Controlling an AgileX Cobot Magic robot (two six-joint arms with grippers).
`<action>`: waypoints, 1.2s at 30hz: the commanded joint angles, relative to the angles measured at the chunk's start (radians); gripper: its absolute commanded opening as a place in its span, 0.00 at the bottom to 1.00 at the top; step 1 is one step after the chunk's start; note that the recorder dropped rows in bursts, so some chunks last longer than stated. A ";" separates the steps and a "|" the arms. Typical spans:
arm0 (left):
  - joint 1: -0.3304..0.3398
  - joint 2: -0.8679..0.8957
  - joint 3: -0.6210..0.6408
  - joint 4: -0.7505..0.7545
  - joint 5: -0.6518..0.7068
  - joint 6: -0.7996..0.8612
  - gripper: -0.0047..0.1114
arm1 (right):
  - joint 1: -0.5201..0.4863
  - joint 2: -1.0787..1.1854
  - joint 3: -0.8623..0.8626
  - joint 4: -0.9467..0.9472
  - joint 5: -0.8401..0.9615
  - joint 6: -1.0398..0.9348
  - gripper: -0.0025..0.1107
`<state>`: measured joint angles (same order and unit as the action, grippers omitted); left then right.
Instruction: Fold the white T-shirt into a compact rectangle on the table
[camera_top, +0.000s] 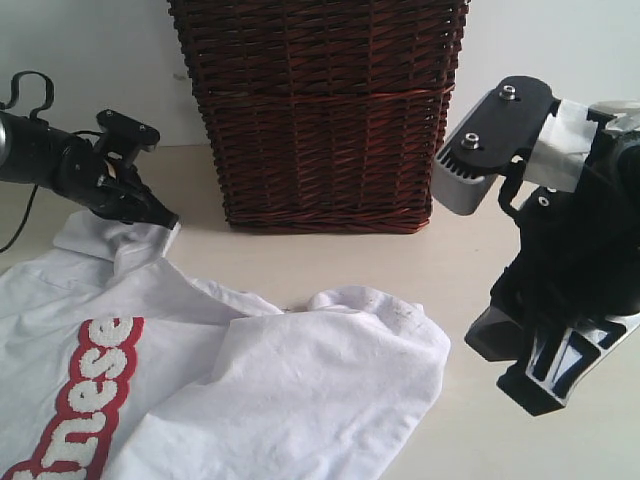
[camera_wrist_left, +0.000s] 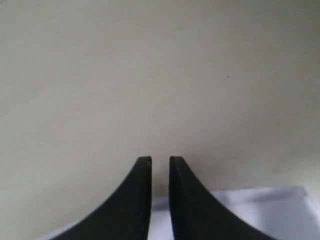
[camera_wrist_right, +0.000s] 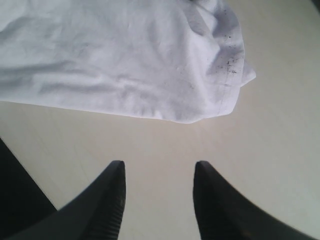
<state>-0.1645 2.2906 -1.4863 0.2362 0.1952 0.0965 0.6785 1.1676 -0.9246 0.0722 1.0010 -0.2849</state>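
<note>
My left gripper (camera_top: 160, 215): tips nearly together, pinched on a raised peak of cloth at the far left corner of the white T-shirt (camera_top: 300, 390).
Left wrist view: my two black fingers (camera_wrist_left: 137, 200) stand with only a thin slit between them, a strip of white cloth (camera_wrist_left: 260, 210) beneath, bare table (camera_wrist_left: 150, 75) beyond. The pinch itself shows only from outside.
My right gripper (camera_top: 510, 365): jaws well apart, nothing between them, hanging over bare table (camera_top: 500, 260) just right of the shirt.
Right wrist view: the open gap of my right gripper (camera_wrist_right: 159, 170) faces a rounded, folded edge of the shirt (camera_wrist_right: 125, 60), near but apart from it. Small dark specks (camera_wrist_right: 227, 60) dot the hem here, far clearer than from outside.
Shirt: lying rumpled on the table, its right part folded over, reaching out of view at the left and bottom.
Exterior only: fuzzy white letters (camera_top: 95, 390) edged in red at lower left, and a dark brown wicker basket (camera_top: 320, 110) standing behind the shirt.
</note>
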 joint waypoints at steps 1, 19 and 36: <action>-0.008 0.048 -0.054 -0.013 0.058 0.001 0.17 | -0.005 -0.005 -0.002 0.001 -0.001 0.001 0.40; -0.006 -0.091 -0.010 -0.236 0.355 0.144 0.04 | -0.005 -0.005 -0.002 0.001 0.005 0.003 0.40; -0.053 0.059 -0.110 -0.431 0.256 0.617 0.04 | -0.005 -0.005 -0.002 0.001 0.004 0.026 0.40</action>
<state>-0.1901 2.3245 -1.6005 -0.1920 0.4131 0.6125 0.6785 1.1676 -0.9246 0.0722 1.0056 -0.2666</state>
